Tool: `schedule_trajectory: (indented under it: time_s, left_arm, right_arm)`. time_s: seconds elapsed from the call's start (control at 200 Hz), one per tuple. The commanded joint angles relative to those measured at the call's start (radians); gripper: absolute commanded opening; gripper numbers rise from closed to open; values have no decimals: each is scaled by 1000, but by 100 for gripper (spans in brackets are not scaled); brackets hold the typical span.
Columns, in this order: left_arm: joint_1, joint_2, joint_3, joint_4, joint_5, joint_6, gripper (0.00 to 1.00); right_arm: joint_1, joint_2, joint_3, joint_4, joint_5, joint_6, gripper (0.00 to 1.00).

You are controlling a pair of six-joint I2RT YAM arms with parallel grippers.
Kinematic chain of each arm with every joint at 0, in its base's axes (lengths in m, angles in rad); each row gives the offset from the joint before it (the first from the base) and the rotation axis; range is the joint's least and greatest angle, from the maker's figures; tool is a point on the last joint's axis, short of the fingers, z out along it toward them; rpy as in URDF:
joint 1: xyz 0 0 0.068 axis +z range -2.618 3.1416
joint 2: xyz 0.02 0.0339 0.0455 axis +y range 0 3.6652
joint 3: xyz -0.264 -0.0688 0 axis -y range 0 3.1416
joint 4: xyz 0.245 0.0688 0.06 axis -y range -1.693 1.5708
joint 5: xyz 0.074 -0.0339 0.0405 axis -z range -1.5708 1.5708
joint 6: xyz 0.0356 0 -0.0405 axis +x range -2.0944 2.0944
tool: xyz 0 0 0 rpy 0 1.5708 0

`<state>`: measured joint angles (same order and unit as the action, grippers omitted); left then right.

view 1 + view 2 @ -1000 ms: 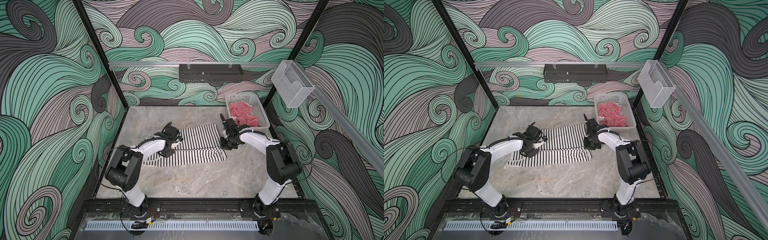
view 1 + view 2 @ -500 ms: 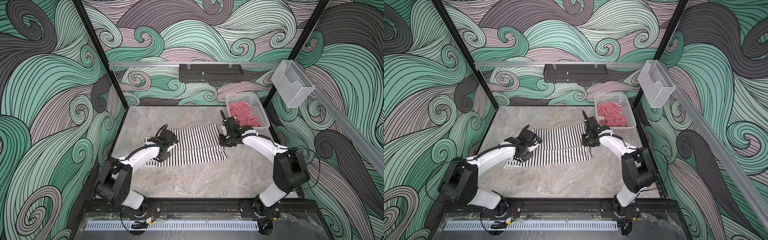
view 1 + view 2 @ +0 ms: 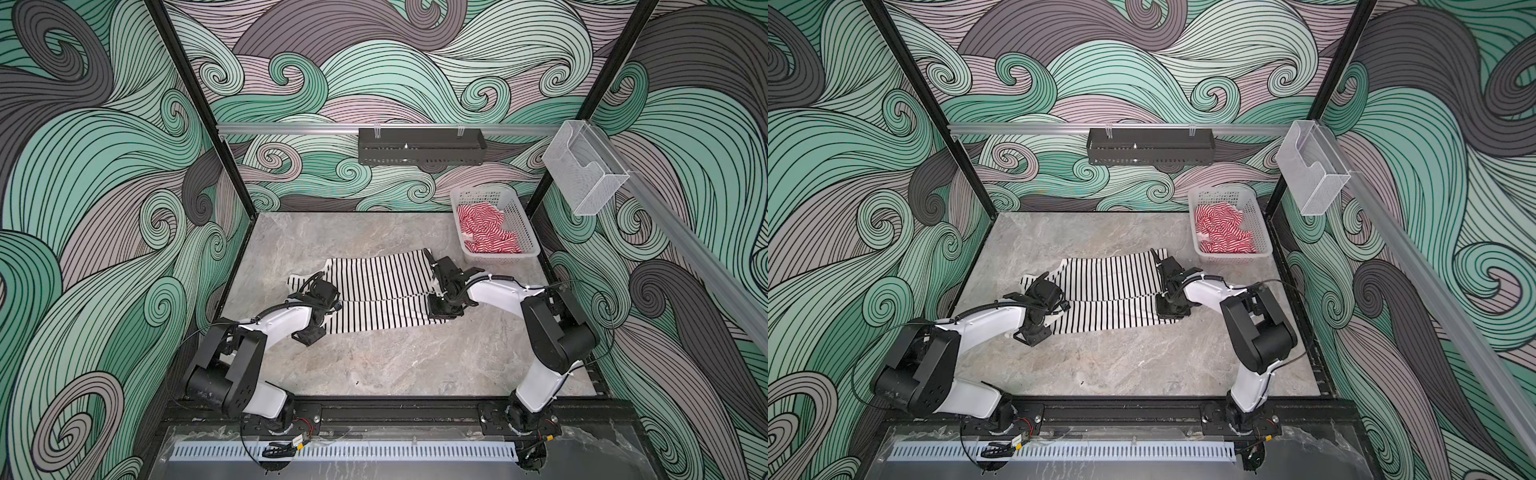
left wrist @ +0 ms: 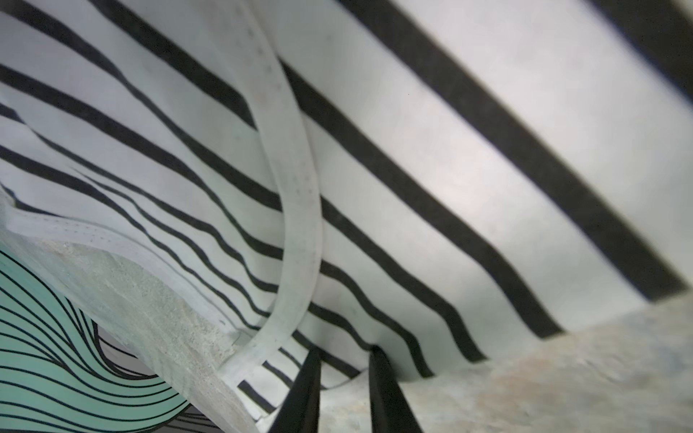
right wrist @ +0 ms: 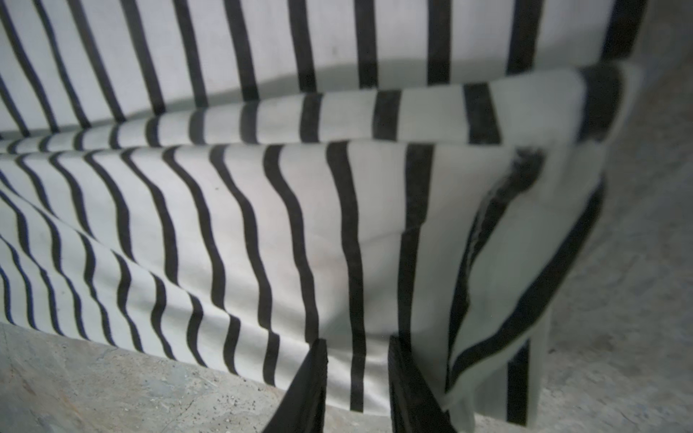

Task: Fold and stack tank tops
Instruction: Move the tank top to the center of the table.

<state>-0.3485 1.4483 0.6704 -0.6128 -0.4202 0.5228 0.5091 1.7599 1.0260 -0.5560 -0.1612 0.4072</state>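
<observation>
Your black-and-white tank top (image 3: 382, 291) lies on the table (image 3: 395, 365), partly folded over along its length and stretched between both sets of fingers. Its strap end curls between your left gripper's (image 4: 343, 378) fingers (image 4: 303, 393), which stand parted and released. Its hem end lies between the right gripper's (image 5: 358, 375) fingers (image 5: 309, 386), also parted and not pinching. The red-and-white tank top (image 3: 486, 232) sits crumpled in the basket (image 3: 505, 259), beyond the right fingers.

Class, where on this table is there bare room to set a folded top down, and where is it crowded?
Free: the table strip between the black-and-white top and the front rail; the strip between that top and the back wall, beside the basket. Crowded: the top's ends, under both arms.
</observation>
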Motion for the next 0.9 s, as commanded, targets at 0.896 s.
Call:
schedule_trajectory:
  time_s: [0.896]
  left_arm:
    - [115,-120,267,-215,222,157,45]
  right_arm:
    - [68,-249,106,-238,93,63,59]
